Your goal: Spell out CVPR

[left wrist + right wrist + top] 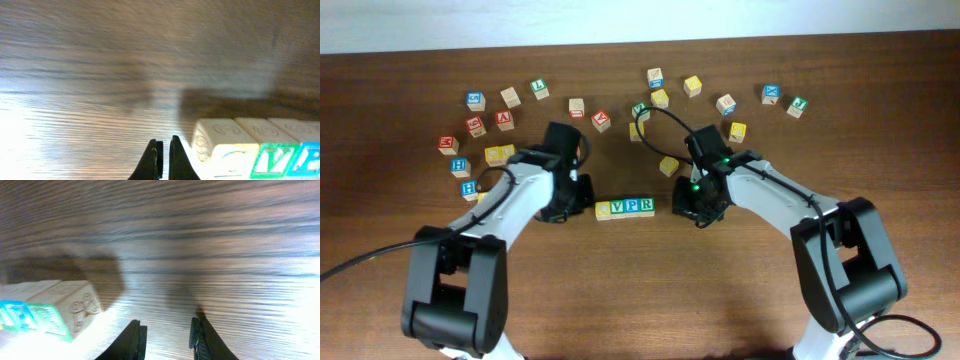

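A row of letter blocks (625, 208) lies in the middle of the table: a yellow-faced block, then V, P and R. My left gripper (572, 206) is just left of the row; in the left wrist view its fingers (164, 150) are shut and empty, beside the yellow block (220, 142). My right gripper (688, 208) is just right of the row; in the right wrist view its fingers (167, 332) are open and empty, apart from the end block (67, 307).
Many loose letter blocks lie scattered along the back of the table, such as a yellow block (669, 165) near the right arm, yellow blocks (499, 154) by the left arm, and blue H blocks (461, 167) at the left.
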Controlling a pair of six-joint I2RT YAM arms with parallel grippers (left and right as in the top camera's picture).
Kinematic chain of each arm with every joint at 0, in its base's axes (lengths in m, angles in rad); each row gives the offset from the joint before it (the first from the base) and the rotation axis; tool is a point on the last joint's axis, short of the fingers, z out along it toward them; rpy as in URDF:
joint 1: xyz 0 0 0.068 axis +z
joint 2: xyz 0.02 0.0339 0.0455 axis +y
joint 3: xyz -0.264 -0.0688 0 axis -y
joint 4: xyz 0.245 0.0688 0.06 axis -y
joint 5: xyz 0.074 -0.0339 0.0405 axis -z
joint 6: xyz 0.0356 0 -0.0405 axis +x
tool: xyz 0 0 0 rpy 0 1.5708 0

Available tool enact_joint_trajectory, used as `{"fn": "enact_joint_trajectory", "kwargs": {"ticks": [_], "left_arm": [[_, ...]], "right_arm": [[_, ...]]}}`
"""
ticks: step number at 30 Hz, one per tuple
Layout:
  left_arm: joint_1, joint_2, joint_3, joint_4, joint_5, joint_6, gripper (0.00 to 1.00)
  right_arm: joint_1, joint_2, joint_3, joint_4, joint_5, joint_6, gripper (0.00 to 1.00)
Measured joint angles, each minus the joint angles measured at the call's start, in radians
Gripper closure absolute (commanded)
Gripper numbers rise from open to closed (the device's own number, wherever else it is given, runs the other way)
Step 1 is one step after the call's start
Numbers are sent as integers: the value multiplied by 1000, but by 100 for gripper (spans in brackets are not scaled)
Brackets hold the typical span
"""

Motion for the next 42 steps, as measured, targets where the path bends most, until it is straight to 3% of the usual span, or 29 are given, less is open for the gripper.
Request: {"fn": "enact_joint_trajectory", "kwargs": {"ticks": [1, 4, 5, 7, 10, 11, 12, 13, 14, 16, 19, 23, 31, 37, 40, 42], "left_arm": [[21, 0, 16, -22, -2, 0, 100], [118, -8, 98, -160, -4, 7, 100], [159, -42, 111, -181, -5, 18, 90], [197, -138, 119, -211, -7, 37, 67], [213, -345, 127, -277, -7, 51, 57], [213, -384, 130, -301, -7, 56, 36], [213, -417, 130, -320, -7, 59, 23], [213, -437, 131, -338, -15, 60, 18], [213, -460, 131, -367, -26, 64, 1], [213, -496, 130, -401, -41, 66, 1], [213, -566, 127, -367, -87, 27, 1], [213, -565, 126, -329, -98, 16, 1], [213, -565, 125, -317, -98, 13, 1], [213, -565, 125, -317, -98, 13, 1], [213, -565, 125, -317, -98, 13, 1], [213, -565, 125, -317, -98, 13, 1]], "right_arm": [[-8, -2, 6, -26, 11, -9, 70], [-37, -80, 29, -113, 55, -42, 38], [-49, -171, 38, -150, 83, -52, 28], [-59, -303, 48, -231, 137, -69, 20], [-60, -468, 55, -363, 195, -71, 13], [-60, -529, 54, -417, 225, -72, 13], [-60, -598, 53, -434, 248, -72, 12], [-60, -654, 45, -445, 261, -72, 12], [-60, -740, 18, -447, 278, -72, 8], [-60, -852, -48, -435, 303, -72, 2], [-60, -982, -111, -438, 329, -70, 2], [-60, -952, -112, -470, 332, -70, 2], [-60, -713, -113, -556, 332, -70, 2], [-60, -700, -113, -546, 336, -78, 2], [-60, -748, -119, -423, 347, -212, 2], [-60, -877, -137, -330, 351, -316, 2]]}}
